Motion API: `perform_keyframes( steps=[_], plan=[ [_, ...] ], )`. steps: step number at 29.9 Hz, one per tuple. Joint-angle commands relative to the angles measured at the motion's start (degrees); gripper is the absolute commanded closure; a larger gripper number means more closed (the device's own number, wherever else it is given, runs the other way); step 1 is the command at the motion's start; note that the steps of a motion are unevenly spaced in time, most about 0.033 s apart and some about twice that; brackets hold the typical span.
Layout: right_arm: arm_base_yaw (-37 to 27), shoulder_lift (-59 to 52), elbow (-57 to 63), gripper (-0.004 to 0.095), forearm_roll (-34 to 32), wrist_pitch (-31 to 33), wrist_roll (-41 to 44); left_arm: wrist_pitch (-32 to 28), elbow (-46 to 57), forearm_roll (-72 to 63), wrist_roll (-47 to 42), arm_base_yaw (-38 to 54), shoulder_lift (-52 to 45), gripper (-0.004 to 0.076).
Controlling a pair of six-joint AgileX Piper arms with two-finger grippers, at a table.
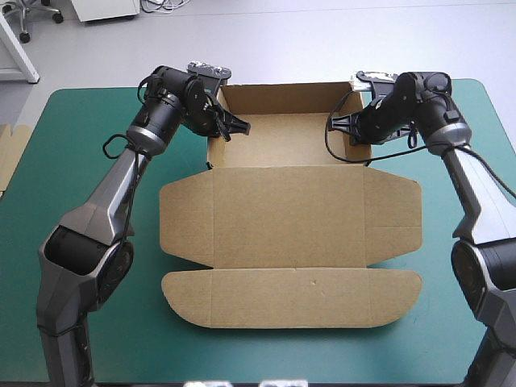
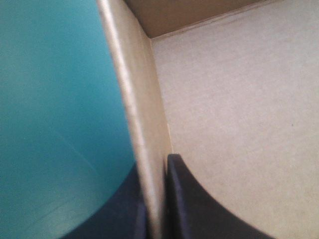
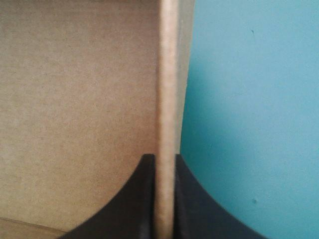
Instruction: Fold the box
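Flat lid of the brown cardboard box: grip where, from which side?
Take the brown board box's flat lid by its rounded front flap, coming low from the near edge of the table: it is the free end; the far end hinges on the tray. Lying flat, it probably needs a finger slid under. The black-fingered left gripper and right gripper are shut on the tray's side walls.

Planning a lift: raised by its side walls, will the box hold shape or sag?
The box likely lifts lightly: thin single board. Its far wall stands unheld, so fairly stiff; the flat lid would probably droop at its crease.
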Motion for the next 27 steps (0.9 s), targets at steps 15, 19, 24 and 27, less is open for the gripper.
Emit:
perform_keyframes(
  steps=[15,19,24,27],
  plan=[
    [-0.4,-2.0,-2.3,0.0915,-1.5,-0.3,-2.4,2.8,-1.5,10.4,1.0,-0.8,0.3,0.0734],
    [-0.4,-1.8,-2.3,0.0915,-3.8,0.1,-2.5,2.6,-1.5,10.2,1.0,-0.2,1.6,0.0734],
    [0.1,-0.3,-2.3,0.0915,-1.8,0.2,-3.9,-0.4,-1.5,12.1,0.9,-0.2,2.0,0.0734],
    [0.3,0.6,-2.3,0.0915,-2.3,-1.0,-3.9,-0.5,-1.5,13.5,0.9,-0.2,2.1,0.0734]
  ],
)
